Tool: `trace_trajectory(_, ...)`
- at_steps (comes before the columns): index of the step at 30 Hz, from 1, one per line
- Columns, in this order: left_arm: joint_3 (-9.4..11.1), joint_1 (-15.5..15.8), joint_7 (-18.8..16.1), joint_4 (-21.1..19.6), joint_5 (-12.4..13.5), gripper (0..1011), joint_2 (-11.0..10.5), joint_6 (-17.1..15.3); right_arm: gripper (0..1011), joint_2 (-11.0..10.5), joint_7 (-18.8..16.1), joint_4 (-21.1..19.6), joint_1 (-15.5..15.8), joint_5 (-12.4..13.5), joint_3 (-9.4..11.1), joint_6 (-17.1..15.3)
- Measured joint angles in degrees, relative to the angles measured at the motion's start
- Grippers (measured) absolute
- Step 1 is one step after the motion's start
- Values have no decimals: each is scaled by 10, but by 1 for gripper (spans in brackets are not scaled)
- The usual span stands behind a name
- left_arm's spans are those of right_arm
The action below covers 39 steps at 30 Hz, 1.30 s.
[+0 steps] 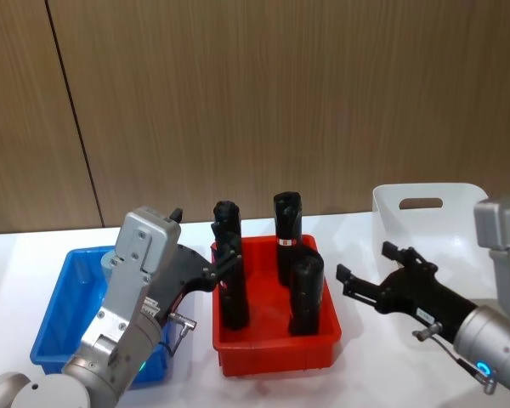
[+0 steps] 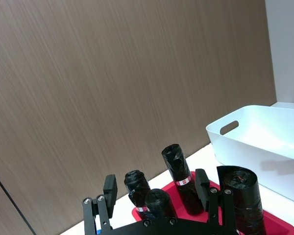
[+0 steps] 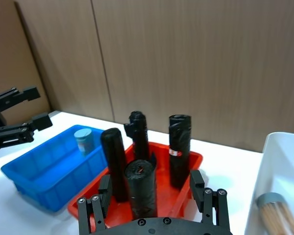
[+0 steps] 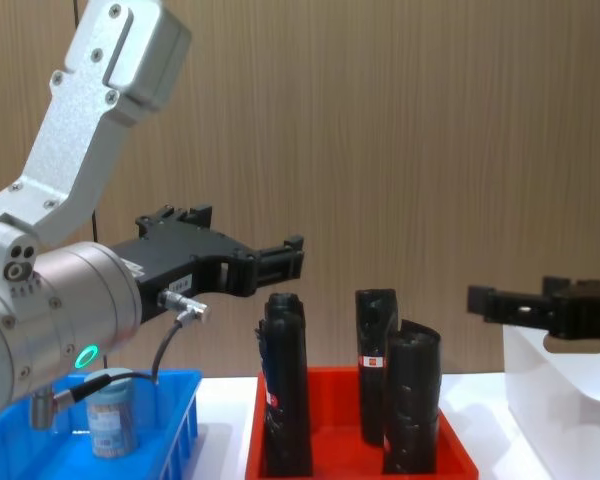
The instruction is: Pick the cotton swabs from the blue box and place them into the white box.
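One cotton swabs jar point(image 4: 110, 415) with a pale lid stands upright in the blue box point(image 1: 64, 302); it also shows in the right wrist view point(image 3: 83, 140). Another cotton swabs jar point(image 3: 277, 211) lies inside the white box point(image 1: 425, 202) at the right. My left gripper point(image 4: 280, 258) is open and holds nothing. It hangs above the blue box's right end, pointing toward the red tray. My right gripper point(image 1: 367, 263) is open too and holds nothing. It hovers between the red tray and the white box.
A red tray point(image 1: 276, 353) holding several tall black upright packs point(image 1: 306, 293) stands between the two boxes, close beneath both grippers. A wooden wall runs behind the white table point(image 1: 365, 378).
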<state>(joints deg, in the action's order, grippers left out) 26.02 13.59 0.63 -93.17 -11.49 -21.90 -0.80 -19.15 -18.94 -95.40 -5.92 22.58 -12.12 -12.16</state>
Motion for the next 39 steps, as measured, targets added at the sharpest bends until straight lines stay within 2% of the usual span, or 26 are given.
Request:
trace_trajectory(11, 0, 0, 0, 0, 0, 1004, 0, 0, 1001, 22, -59, 75, -57, -10, -12, -29)
trace_trajectory(21, 0, 0, 0, 0, 0, 1004, 0, 0, 1002, 43, -89, 140, -101, -29, -24, -34)
trace_trajectory(39, 0, 0, 0, 0, 0, 1004, 0, 0, 1002, 73, -107, 223, -159, -67, -45, -31)
